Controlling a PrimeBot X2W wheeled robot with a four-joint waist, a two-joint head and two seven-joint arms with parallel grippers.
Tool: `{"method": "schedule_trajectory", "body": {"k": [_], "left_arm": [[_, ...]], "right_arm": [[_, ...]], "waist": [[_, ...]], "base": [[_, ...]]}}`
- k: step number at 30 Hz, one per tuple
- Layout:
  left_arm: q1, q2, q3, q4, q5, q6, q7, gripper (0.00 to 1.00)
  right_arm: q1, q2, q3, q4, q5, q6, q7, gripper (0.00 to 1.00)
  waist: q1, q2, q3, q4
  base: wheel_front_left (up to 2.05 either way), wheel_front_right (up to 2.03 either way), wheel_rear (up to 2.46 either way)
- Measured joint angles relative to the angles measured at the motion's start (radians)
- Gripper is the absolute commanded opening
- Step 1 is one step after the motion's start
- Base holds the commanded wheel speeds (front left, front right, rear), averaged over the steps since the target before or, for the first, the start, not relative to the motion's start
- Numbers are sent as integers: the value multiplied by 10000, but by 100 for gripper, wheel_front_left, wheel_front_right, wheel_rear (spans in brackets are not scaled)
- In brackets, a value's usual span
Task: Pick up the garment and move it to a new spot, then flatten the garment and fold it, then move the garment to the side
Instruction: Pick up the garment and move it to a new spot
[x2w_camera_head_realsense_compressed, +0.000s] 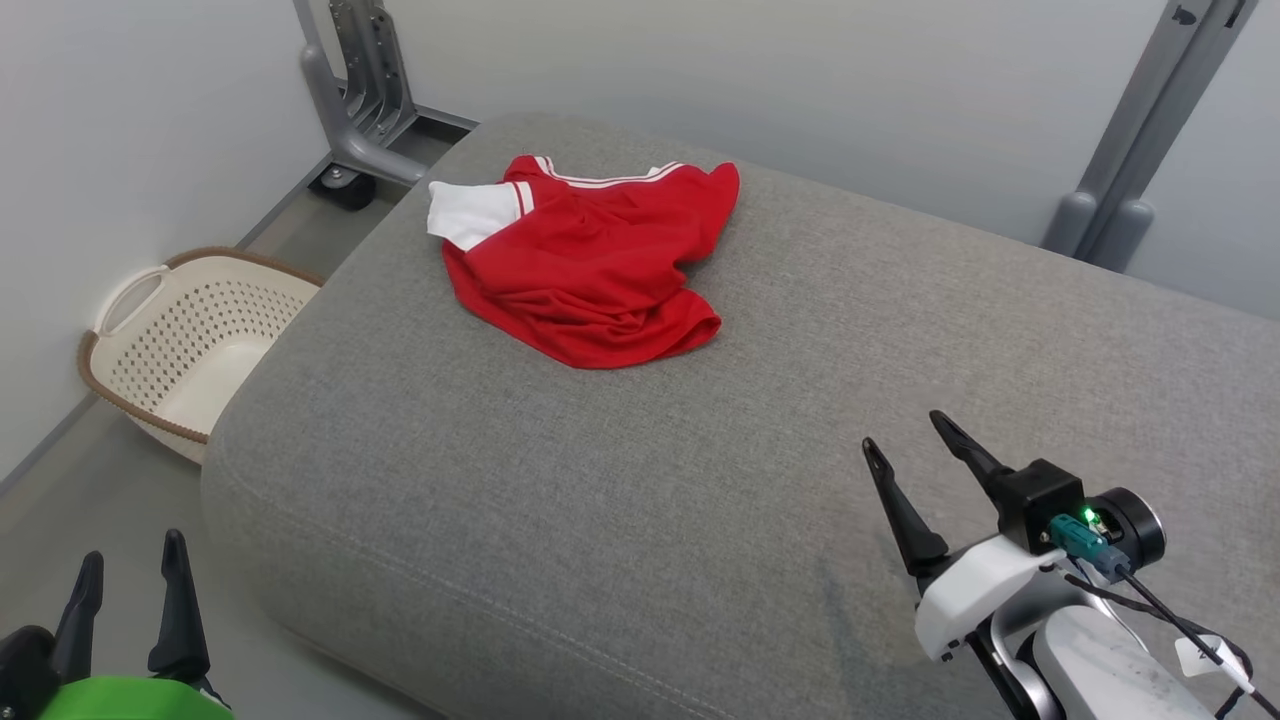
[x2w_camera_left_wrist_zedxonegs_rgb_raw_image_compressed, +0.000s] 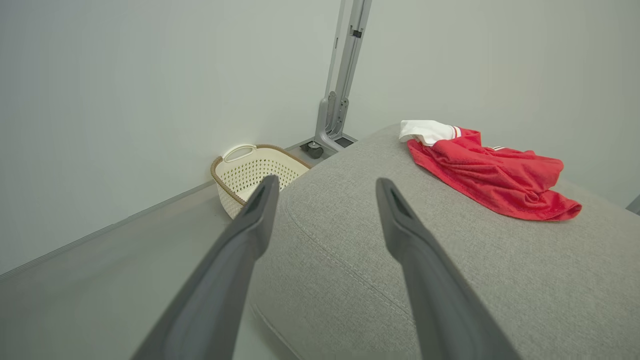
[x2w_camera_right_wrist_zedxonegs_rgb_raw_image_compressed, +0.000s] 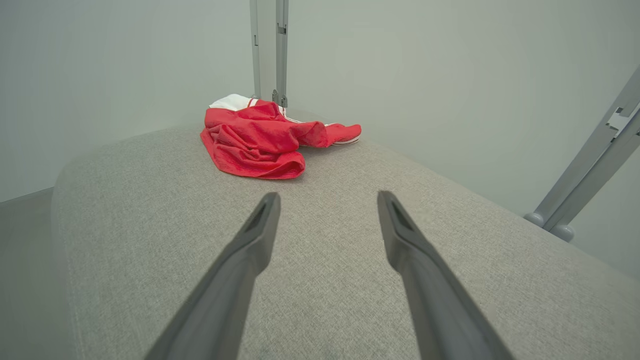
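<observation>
Two grippers, both spread wide w/ nothing between the fingers. Left gripper (x2w_camera_head_realsense_compressed: 133, 545) shows at the lower left of the head view, off the near-left corner of the cushion (x2w_camera_head_realsense_compressed: 600, 500), fingers long, dark, tapering to points. Right gripper (x2w_camera_head_realsense_compressed: 904, 430) hovers over the cushion's near-right part, white shell behind it, a small green light lit on the wrist. Garment (x2w_camera_head_realsense_compressed: 590, 265) lies on the far-left part of the cushion top, well apart from both grippers: red soft fabric, crumpled into rounded folds, hem rolled under at the near edge, one white sleeve sticking out twd the left w/ red-white stripe trim; thin white stripes also run along the far edge. Cushion is grey woven cloth, coarse-looking, big rounded corners, a stitched seam running along its near side. Basket (x2w_camera_head_realsense_compressed: 190, 340) stands on the floor (x2w_camera_head_realsense_compressed: 60, 500) just beside the cushion's left side, by the wall: cream plastic, sides perforated w/ rows of small holes, brown braided-look rim, loop handle. Grey metal post (x2w_camera_head_realsense_compressed: 345, 90) rises behind the far-left corner, caster at its foot; another slanted post (x2w_camera_head_realsense_compressed: 1150, 130) at the far right.
</observation>
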Motion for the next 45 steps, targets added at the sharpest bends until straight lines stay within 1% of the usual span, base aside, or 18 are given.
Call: {"method": "schedule_trajectory", "body": {"k": [3, 7, 8, 11, 13, 14, 16, 19, 20, 22, 23, 28, 30, 32, 34, 38, 45], "left_arm": [[118, -71, 75, -10, 13, 0, 0, 100], [165, -82, -84, -46, 42, -4, 0, 100], [164, -82, -127, -79, 42, -21, 0, 100], [126, -178, -217, -142, -274, -242, 2, 100], [-58, -174, -470, -102, -330, -418, 161, 100], [-254, -186, -531, -48, -403, -520, 303, 100], [-802, -125, -779, 82, -424, -692, 612, 100], [-1652, -138, -803, 201, -550, -834, 993, 100], [-1946, -150, -794, 293, -625, -888, 1135, 100], [-2489, -153, -815, 539, -924, -894, 1453, 100], [-2759, -148, -838, 713, -934, -928, 1613, 100], [-3928, -142, -815, 1653, -1212, -982, 2447, 100], [-4337, -146, -759, 1965, -1463, -1035, 2702, 100], [-4741, -268, -619, 2249, -2011, -1152, 3014, 100], [-5124, -451, -441, 2510, -2380, -1189, 3141, 100], [-5832, -428, -199, 3026, -2489, -1235, 3342, 100], [-7046, -466, 84, 3728, -3018, -1338, 3722, 100]], "right_arm": [[-6, 100, -27, 90, 0, -12, 0, 100], [-5, 130, -188, 82, 0, -75, 0, 100], [-5, 127, -222, 61, 0, -150, 0, 100], [-7, 105, -334, -134, -4, -245, 8, 100], [-17, 81, -435, -309, -33, -337, 90, 100], [-19, 61, -504, -385, -42, -405, 102, 100], [-31, -27, -600, -522, -140, -420, 138, 100], [-68, -136, -600, -719, -318, -445, 309, 100], [-74, -146, -602, -782, -353, -510, 382, 100], [-76, -190, -614, -936, -422, -529, 495, 100], [-82, -224, -616, -1024, -462, -583, 552, 100], [-278, -468, -652, -1636, -752, -596, 834, 100], [-404, -520, -621, -1908, -976, -598, 965, 100], [-537, -529, -570, -2188, -1095, -598, 1103, 100], [-693, -541, -520, -2495, -1214, -600, 1252, 100], [-1044, -715, -491, -3076, -1553, -671, 1498, 100], [-1514, -993, -639, -3883, -1839, -673, 1914, 100]], "waist": [[0, 0, 28, 156], [0, 0, 69, 201], [0, 0, 102, 199], [0, 0, 268, 192], [0, 0, 434, 187], [0, 0, 530, 183], [0, 0, 741, 175], [0, 0, 1084, 140], [0, 0, 1204, 118], [0, 0, 1442, 58], [0, 0, 1565, 20], [1, 0, 2169, -237], [1, 0, 2412, -371], [1, 0, 2654, -523], [1, 0, 2898, -685], [1, 0, 3394, -1019], [1, 0, 4333, -1548]], "base": [[0, 0, 0], [0, 0, 0], [0, 0, 0], [0, 0, 0], [0, 0, 0], [0, 0, 0], [0, 0, 0], [0, 0, 0], [0, 0, 0], [0, 0, 0], [0, 0, 0], [0, 0, 0], [0, 0, 0], [0, 0, 0], [0, 0, 0], [0, 0, 0], [0, 0, 0]]}}
